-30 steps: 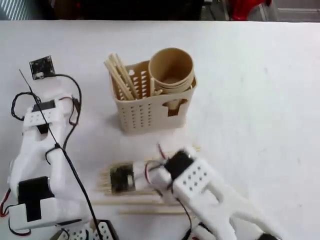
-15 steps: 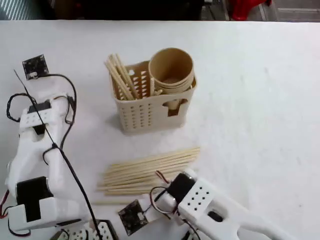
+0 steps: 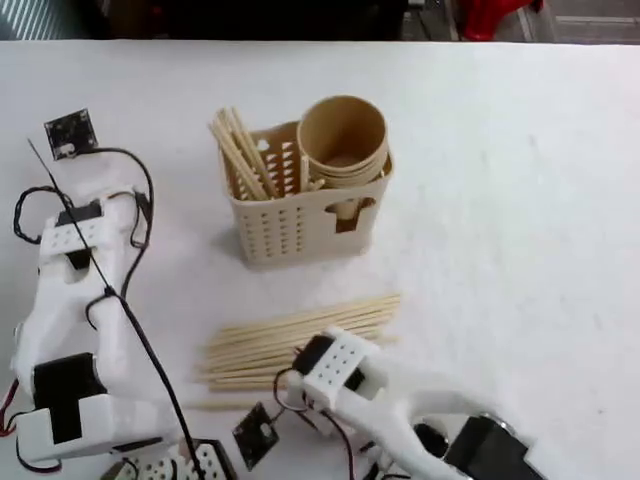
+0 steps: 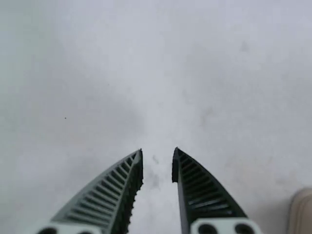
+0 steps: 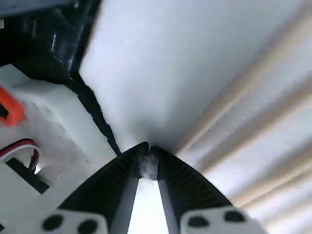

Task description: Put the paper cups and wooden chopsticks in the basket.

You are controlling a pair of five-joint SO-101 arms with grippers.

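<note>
High view, near edge: right gripper [image 5: 148, 163] clenched, empty, just beside loose chopsticks [image 3: 300, 335] fanned across table [image 3: 520, 200]. Left gripper [image 4: 157, 168] slightly parted, holding nothing. Probably light, stiff, smooth, prone to rolling; best pinched mid-length, few at once. Beyond, basket [image 3: 300, 225] holding stacked cups [image 3: 343, 135], more chopsticks. No legible writing.

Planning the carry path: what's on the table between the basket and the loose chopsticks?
Nothing: the high view shows bare table between the basket and the chopsticks lying near it.
</note>
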